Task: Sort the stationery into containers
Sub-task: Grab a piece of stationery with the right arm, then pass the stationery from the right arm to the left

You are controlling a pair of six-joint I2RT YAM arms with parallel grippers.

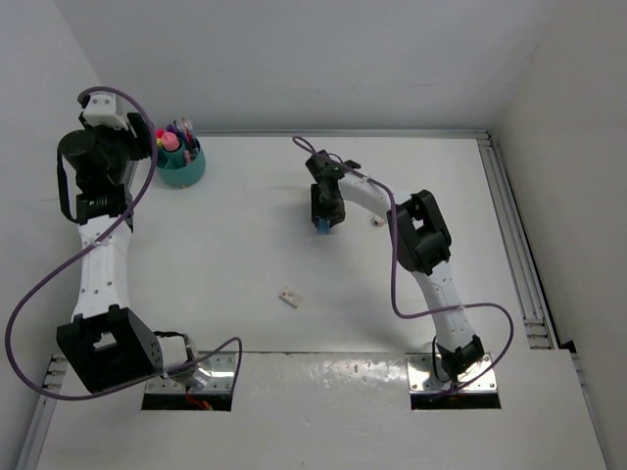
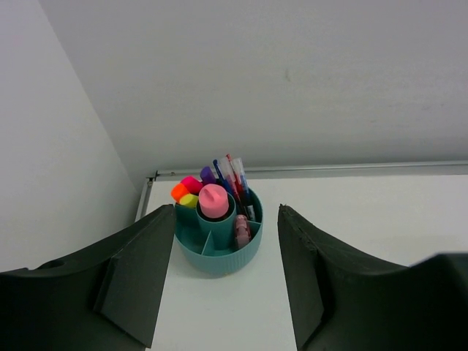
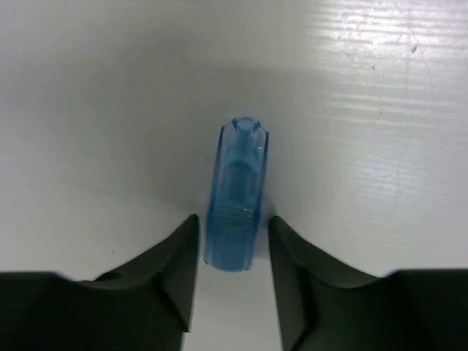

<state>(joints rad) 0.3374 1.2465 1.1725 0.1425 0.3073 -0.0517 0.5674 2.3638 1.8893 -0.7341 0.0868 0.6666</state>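
Top view: nearest the lens sits the black base block of the left arm (image 1: 103, 348), which reaches up the left edge of the white counter (image 1: 235, 264) to just beside the squat round teal plastic cup (image 1: 184, 177); the cup stands crowded with bright-ended highlighters and thin pens; well right of the cup and a little nearer the bases, the right end effector (image 1: 325, 217) points down over a short translucent blue plastic cap (image 1: 322, 229); a small pale oblong piece (image 1: 290, 297) lies loose farther from the cup, toward the bases.

Left wrist view: the left end effector (image 2: 225, 212) fills the foreground, its two dark halves spread apart with nothing between them; the cup shows through the gap, beyond the tips, its compartments holding a pink tube (image 2: 213, 201), highlighters and pens.

Right wrist view: the dark fingers (image 3: 161, 285) stand apart on either side of the blue cap's near end, a sliver of counter showing on each side, so no clamp yet as far as I can see; the cap lies flat, its long axis running straight away from the wrist, square across the line on which the fingers close; the right arm (image 1: 431, 245) is by far the nearer, the squeeze should meet the cap's narrow width, and the carry would then run left toward the cup.
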